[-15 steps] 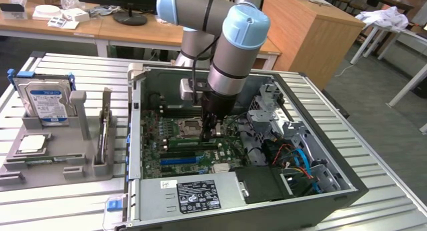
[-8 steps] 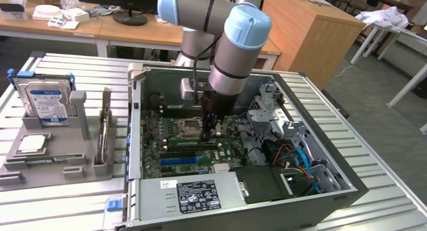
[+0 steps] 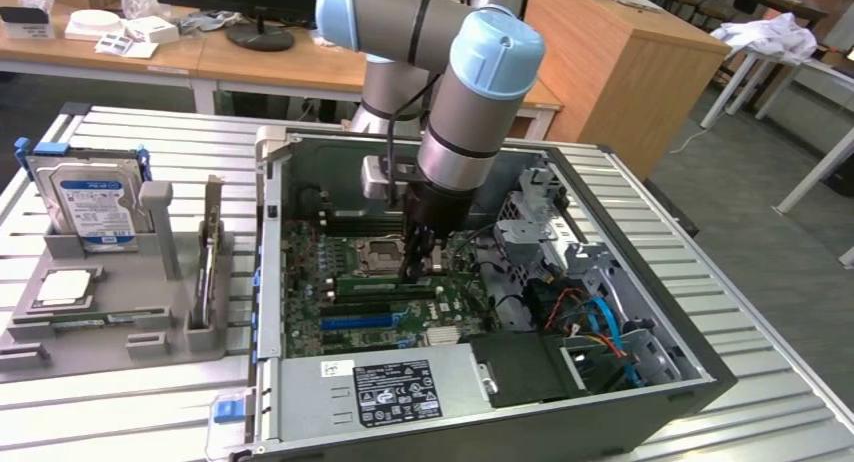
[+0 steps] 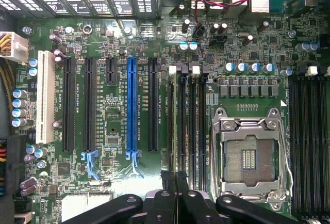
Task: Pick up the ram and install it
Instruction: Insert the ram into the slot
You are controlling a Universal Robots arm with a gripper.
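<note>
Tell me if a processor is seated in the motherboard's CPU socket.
No: the CPU socket shows bare contacts inside its metal frame, with no chip in it.

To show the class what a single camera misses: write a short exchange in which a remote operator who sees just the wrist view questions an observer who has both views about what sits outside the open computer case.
Operator: I see the shut gripper at the memory slots. What is beside the case?
Observer: A grey holder sits on the table at the exterior view's left of the case.
Operator: What does it carry?
Observer: A hard drive with a blue-white label stands on edge in it.
</note>
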